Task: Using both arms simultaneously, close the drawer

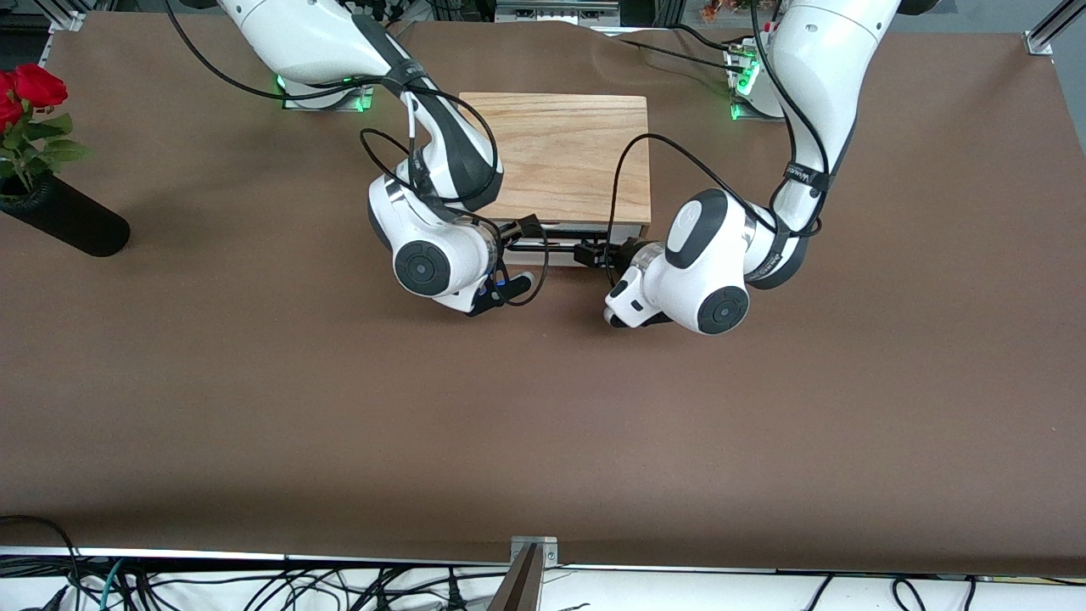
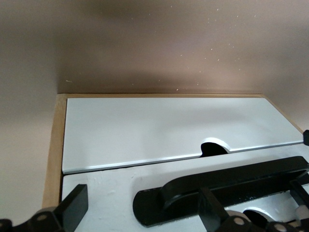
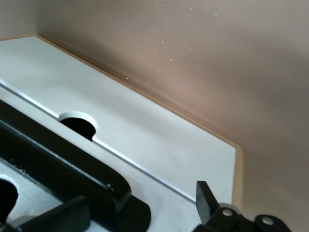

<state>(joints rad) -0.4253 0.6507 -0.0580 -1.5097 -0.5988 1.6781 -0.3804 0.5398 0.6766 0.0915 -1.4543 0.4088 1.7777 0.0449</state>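
Observation:
The light-wood box stands at mid table near the arms' bases. The drawer's white front is about flush with the box. Its black bar handle also shows in the left wrist view and the right wrist view. My right gripper is at the handle's end toward the right arm. It is open, and its fingers straddle that end. My left gripper is at the other end, also open, one finger against the white front.
A second white panel with a half-round notch lies under the drawer front, next to the brown table. A black vase with red roses lies at the right arm's end of the table. Black cables hang from both wrists.

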